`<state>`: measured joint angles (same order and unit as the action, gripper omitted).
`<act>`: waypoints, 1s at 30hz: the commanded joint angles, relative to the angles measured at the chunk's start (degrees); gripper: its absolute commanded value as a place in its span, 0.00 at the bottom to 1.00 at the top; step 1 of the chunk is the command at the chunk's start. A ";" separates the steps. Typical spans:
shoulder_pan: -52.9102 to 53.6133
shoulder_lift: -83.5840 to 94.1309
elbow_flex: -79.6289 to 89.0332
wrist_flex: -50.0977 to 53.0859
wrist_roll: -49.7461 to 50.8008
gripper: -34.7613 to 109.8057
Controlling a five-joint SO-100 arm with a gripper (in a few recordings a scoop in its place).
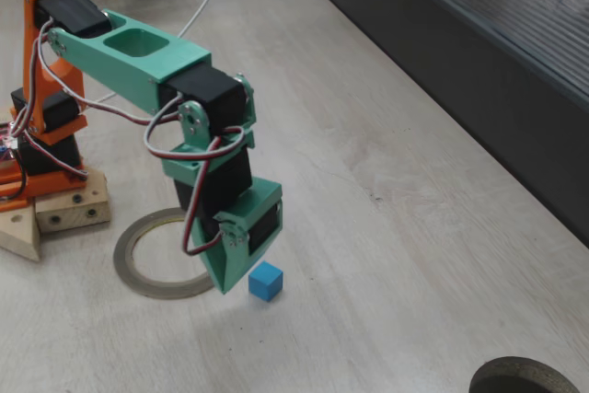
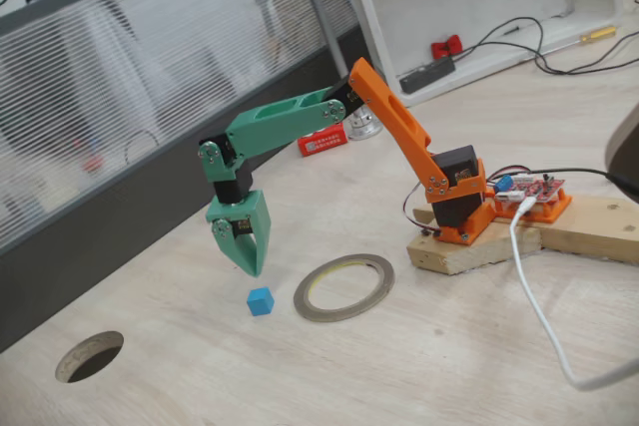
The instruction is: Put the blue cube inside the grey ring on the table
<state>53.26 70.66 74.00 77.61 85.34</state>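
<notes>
We see the blue cube (image 1: 265,281) sitting on the table (image 1: 414,227), outside the grey ring (image 1: 147,269). In that fixed view it's at abt 3 o'clock from the ring, just beside it. So the job isn't done yet. We think the cube has to be picked up first, then carried over & set down in the ring's hole.

The gripper (image 2: 252,264) hangs pointing down, just beside the cube & not touching it. Its fingers look pressed together w/ nothing between them.

In a fixed view (image 1: 230,278) the gripper tip sits close by the cube at 9 o'clock, so we can't tell how high it is. In the other fixed view the gap under the tip is plain, and the cube (image 2: 260,300) lies at abt 9 o'clock from the ring (image 2: 344,287). That view also has a round hole (image 2: 90,355) in the table, far off at 8 o'clock.
</notes>
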 commanded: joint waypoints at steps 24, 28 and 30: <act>0.62 0.70 -1.85 0.44 0.35 0.24; 0.62 0.70 -1.85 0.44 0.35 0.24; 0.53 0.70 -1.85 0.44 0.35 0.24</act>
<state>53.44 70.58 73.83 77.61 85.34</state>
